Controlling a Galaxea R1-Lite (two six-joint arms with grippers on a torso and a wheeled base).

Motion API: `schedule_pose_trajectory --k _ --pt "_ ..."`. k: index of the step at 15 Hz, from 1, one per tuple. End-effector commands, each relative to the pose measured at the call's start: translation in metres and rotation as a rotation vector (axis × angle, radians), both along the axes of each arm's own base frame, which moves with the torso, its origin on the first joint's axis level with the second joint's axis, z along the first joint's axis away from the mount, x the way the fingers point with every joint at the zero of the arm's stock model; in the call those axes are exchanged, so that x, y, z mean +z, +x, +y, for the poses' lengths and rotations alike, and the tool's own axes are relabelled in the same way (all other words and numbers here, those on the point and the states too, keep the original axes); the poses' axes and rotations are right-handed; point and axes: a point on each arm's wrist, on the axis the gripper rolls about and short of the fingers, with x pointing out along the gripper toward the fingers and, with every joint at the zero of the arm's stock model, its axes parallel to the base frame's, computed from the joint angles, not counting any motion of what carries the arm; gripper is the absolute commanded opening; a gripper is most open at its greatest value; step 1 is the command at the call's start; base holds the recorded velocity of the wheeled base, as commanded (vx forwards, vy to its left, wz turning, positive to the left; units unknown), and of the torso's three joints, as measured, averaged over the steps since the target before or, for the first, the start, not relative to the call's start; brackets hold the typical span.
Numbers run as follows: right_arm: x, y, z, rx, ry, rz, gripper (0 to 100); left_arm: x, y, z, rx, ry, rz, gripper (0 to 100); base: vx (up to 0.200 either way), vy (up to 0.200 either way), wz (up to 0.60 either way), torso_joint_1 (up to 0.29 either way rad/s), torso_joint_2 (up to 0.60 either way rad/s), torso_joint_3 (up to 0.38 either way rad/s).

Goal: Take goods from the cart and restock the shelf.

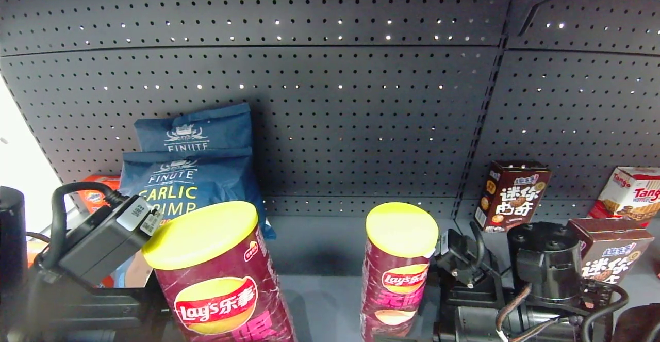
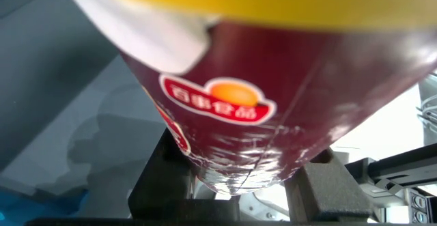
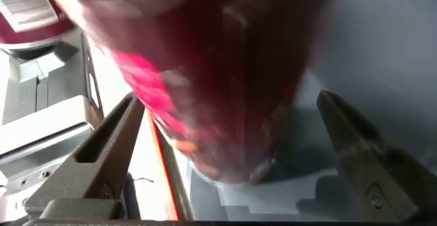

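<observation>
Restocking under way: left end effector (image 2: 242, 164) clenches a chip can (image 1: 216, 280) at 7 o'clock, right end effector (image 3: 229, 100) sits splayed around a second can (image 1: 399, 270) on the shelf (image 1: 319, 259) at 6 o'clock, withdrawal seemingly next.

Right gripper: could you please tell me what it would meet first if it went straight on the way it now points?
Most likely the right chip can: it stands between the spread fingers of the right gripper, so going on would press the gripper's base against its side. The gap left is hard to judge.
</observation>
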Motion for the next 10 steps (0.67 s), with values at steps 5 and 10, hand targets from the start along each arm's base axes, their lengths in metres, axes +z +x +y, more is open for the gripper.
schedule_pose_trajectory --k 5,10 --pt "0.012 -0.039 -0.035 -0.014 0.021 -0.024 100 -0.001 -0.001 0.000 -0.001 0.001 0.002 0 0.000 0.000 0.00 0.000 0.00 0.000" --pt "0.011 -0.043 -0.039 -0.014 0.021 -0.023 100 -0.001 -0.001 0.000 -0.004 0.000 0.002 0 0.000 0.000 0.00 0.000 0.00 0.000"
